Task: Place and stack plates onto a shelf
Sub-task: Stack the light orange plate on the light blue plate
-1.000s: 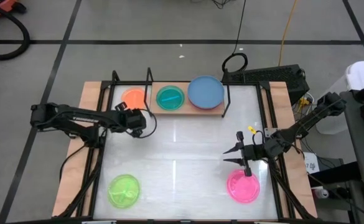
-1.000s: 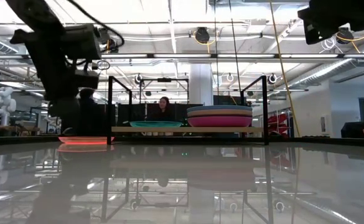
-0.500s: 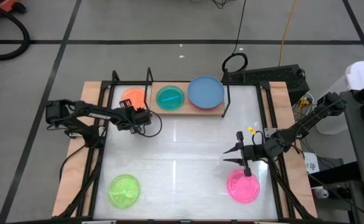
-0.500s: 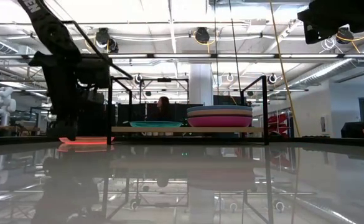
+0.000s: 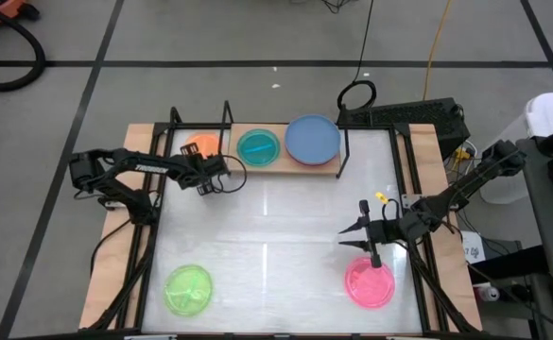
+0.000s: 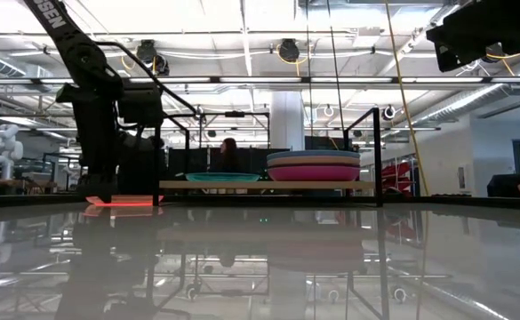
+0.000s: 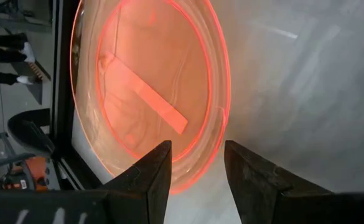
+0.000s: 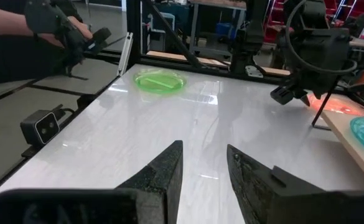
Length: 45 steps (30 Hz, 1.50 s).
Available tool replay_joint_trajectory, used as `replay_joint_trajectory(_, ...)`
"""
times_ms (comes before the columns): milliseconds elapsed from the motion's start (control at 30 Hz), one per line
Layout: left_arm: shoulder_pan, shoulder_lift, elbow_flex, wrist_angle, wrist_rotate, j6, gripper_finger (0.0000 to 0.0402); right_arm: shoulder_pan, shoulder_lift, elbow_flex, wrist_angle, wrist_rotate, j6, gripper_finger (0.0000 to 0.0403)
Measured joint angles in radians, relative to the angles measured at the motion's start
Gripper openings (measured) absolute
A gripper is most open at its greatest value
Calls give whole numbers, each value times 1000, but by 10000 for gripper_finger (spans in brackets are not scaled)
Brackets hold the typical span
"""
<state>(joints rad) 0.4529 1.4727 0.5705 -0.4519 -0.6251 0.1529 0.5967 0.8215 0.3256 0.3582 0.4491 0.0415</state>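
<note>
The orange plate [image 5: 197, 144] lies flat on the table just left of the shelf [image 5: 285, 169]; it fills the upper left of the left wrist view [image 7: 150, 87]. My left gripper [image 5: 210, 172] [image 7: 197, 165] is open and low at the plate's near rim, one finger over the plate and one over the table. On the shelf rest a teal plate [image 5: 258, 148] and a stack topped by a blue plate [image 5: 312, 139]. A lime green plate [image 5: 189, 288] and a hot pink plate [image 5: 369, 282] lie near the front. My right gripper [image 5: 359, 236] hovers open by the hot pink plate. My left gripper straddles the orange plate's near rim [image 7: 218, 146], coming down from above on a slant from the table's near side. The rim runs through the gap between the open fingers. Whether either finger touches the plate, I cannot tell. The plate lies flat on the table.
Black uprights [image 6: 156, 156] stand at the shelf's ends, one right beside the orange plate. The middle of the white table [image 5: 276, 227] is bare. Black frame rails run along both table sides. People show in the room behind [image 6: 233, 153], and a person's hands [image 8: 63, 31].
My left gripper has moved toward the table's far edge and down, from over the open table to the orange plate's near rim. The plates and my right arm have kept still.
</note>
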Motion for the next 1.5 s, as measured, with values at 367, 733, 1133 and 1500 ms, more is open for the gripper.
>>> replay_joint_trajectory(367, 2, 0, 0, 1, 49, -22, 67, 1, 0, 0, -7, -4, 47, 107)
replay_joint_trajectory(733, -100, -5, 2, -68, 145, -209, 3, 1, 0, 0, -9, -5, 52, 107)
replay_joint_trajectory(1133, -372, -105, 15, -284, 187, -655, 1, 1, 0, 0, 0, -5, 51, 107)
replay_joint_trajectory(1500, -544, -244, 249, -587, -32, -922, 1, 2, 0, 0, 27, -6, 50, 107)
